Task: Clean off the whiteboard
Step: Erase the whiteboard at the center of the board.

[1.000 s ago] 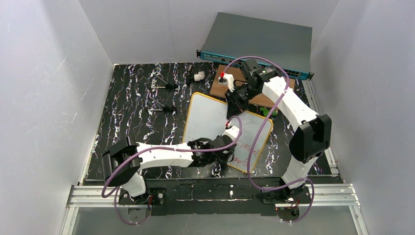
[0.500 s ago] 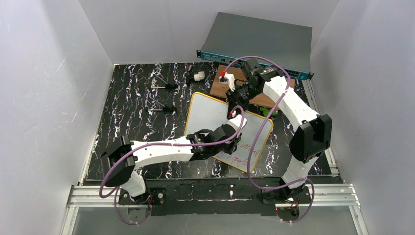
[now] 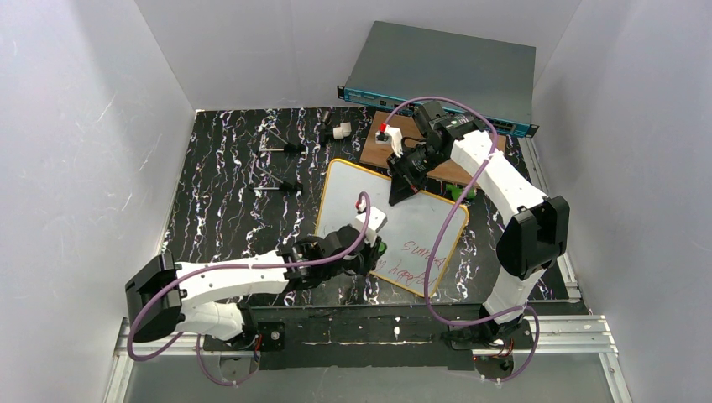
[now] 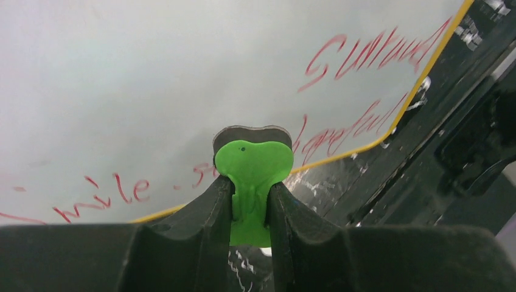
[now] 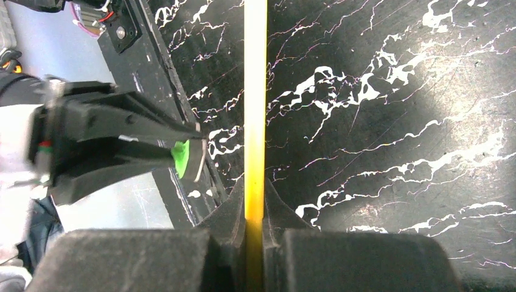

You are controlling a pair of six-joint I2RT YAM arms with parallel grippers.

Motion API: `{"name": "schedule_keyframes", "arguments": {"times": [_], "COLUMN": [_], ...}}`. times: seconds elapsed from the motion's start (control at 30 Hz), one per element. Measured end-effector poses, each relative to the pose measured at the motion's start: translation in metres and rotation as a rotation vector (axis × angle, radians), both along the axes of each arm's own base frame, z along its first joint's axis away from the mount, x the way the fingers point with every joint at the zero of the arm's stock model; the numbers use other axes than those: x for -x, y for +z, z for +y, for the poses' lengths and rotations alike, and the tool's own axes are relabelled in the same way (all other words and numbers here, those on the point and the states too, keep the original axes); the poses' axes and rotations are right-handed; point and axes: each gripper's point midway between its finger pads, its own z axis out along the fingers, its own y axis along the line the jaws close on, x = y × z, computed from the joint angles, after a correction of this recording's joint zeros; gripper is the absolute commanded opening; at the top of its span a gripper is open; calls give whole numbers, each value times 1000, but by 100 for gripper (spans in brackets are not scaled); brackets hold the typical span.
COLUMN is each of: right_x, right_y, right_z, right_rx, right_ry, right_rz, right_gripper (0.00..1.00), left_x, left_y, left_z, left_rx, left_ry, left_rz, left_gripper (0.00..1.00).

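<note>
The whiteboard, white with a thin yellow frame, is held up at a slant over the black marbled table and bears red handwriting near its front right corner. My left gripper hovers at the board's near edge, shut on a green eraser, with red writing beyond it. My right gripper sits at the board's far edge. Its jaws are shut on the yellow frame, which runs straight out between the fingers. The right wrist view also catches the eraser in the left gripper.
A brown wooden board lies behind the whiteboard. A grey rack unit stands at the back. Black clips and a white part lie at the back left.
My left arm has swung left along the board's near edge with the eraser, uncovering the red writing. My right gripper has shut on the board's far frame.
</note>
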Motion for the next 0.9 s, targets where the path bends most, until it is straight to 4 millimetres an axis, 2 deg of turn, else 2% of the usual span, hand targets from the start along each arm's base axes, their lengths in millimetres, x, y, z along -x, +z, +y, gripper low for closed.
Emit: {"name": "schedule_keyframes", "arguments": {"times": [0.17, 0.37, 0.6, 0.9], "right_x": [1, 2, 1, 1], "right_y": [0, 0, 0, -1], "right_z": [1, 1, 1, 1], "right_rx": [-1, -1, -1, 0], "right_ry": [3, 5, 6, 6], "right_rz": [2, 3, 4, 4], "right_gripper": [1, 1, 1, 1], "left_x": [13, 11, 4, 4], "left_y": [-36, -48, -50, -39], "left_z": [14, -1, -29, -46], "left_rx": [-47, -57, -60, -62], "left_ry": [2, -1, -1, -20], "left_rz": [75, 105, 122, 115], "left_gripper": [0, 0, 0, 0]}}
